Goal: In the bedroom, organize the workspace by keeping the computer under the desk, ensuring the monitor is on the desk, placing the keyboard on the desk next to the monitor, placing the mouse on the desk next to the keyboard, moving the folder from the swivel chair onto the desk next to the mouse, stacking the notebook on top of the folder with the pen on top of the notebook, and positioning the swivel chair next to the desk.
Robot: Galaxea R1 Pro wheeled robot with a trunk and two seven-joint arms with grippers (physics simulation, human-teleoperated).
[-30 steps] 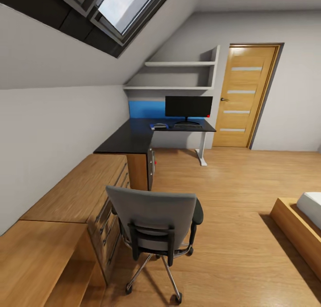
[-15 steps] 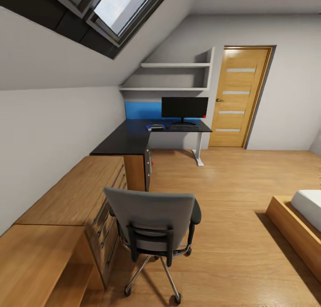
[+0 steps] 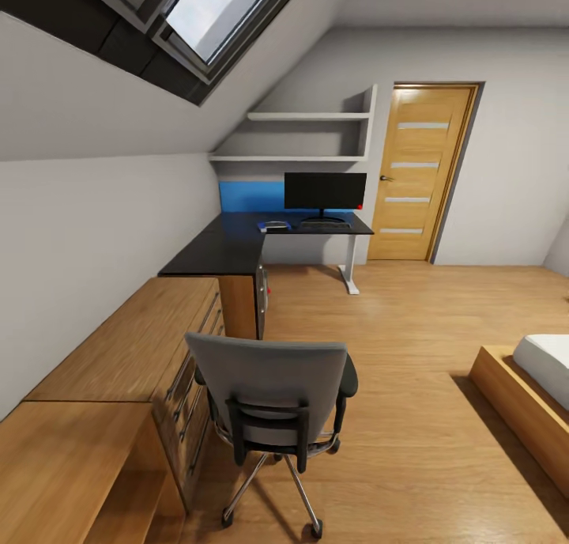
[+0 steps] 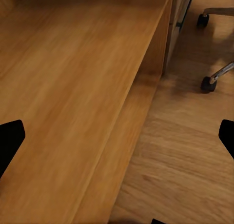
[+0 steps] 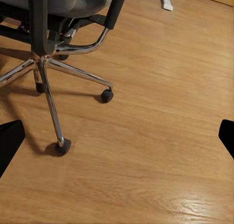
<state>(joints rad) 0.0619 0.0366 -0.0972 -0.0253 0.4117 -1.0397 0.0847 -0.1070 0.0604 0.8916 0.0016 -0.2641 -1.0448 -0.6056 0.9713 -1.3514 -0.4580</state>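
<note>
1. Low wooden cabinets (image 3: 118, 370), 8 o'clock in the head view: warm matte grain, flat tops, dark drawer pulls. Keep your base off their edge as you roll in.

2. Left gripper (image 4: 117, 136): black tips at opposite margins of the wrist view, spread wide, holding nothing, above the cabinet top.

3. Swivel chair (image 3: 273, 394), 6 o'clock: grey woven back facing you, black armrests, chrome star base on castors. It stands well apart from the desk; approach squarely and push low on the back, since castors likely veer.

4. Desk (image 3: 229, 247), 11 to 12 o'clock: matte black L-top, white leg.

5. Monitor (image 3: 325, 191), on the desk's far end, black screen; keyboard (image 3: 323, 224) just before it. A small blue patch beside may be the folder; too small to tell.

6. Right gripper (image 5: 117, 136): tips wide apart, empty, over glossy plank floor.
</note>
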